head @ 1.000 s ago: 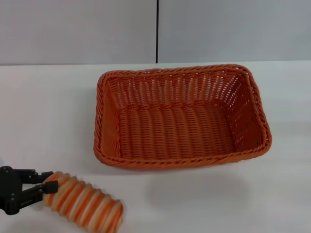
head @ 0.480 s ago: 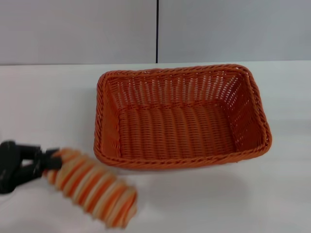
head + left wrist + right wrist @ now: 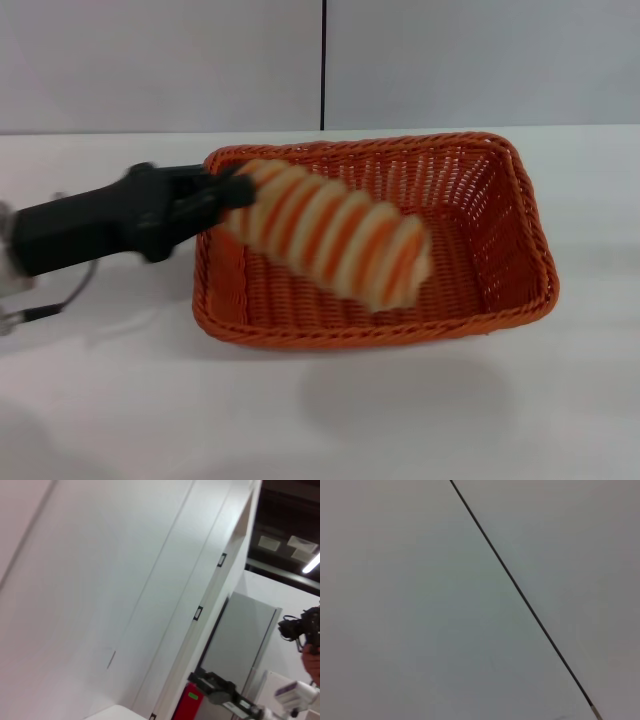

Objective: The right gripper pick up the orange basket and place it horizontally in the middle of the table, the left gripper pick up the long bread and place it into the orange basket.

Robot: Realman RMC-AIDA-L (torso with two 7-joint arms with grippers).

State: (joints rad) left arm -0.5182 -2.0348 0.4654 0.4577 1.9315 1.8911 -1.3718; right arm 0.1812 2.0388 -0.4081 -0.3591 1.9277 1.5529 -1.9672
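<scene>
The orange basket [image 3: 500, 250] lies lengthwise across the middle of the white table [image 3: 320, 420], its opening up. My left gripper [image 3: 236, 192] reaches in from the left at the basket's far-left rim and is shut on one end of the long bread [image 3: 335, 235]. The orange and cream striped loaf hangs in the air over the basket's inside, slanting down toward the right. My right gripper is out of view. Neither wrist view shows any of the task's things.
A grey wall with a dark vertical seam [image 3: 323, 65] stands behind the table. Bare white tabletop lies in front of the basket and on both sides of it. The left wrist view looks at wall panels and a distant room.
My left gripper has lifted the long bread from the front-left of the table and carried it up and to the right, over the basket. The basket has stayed put.
</scene>
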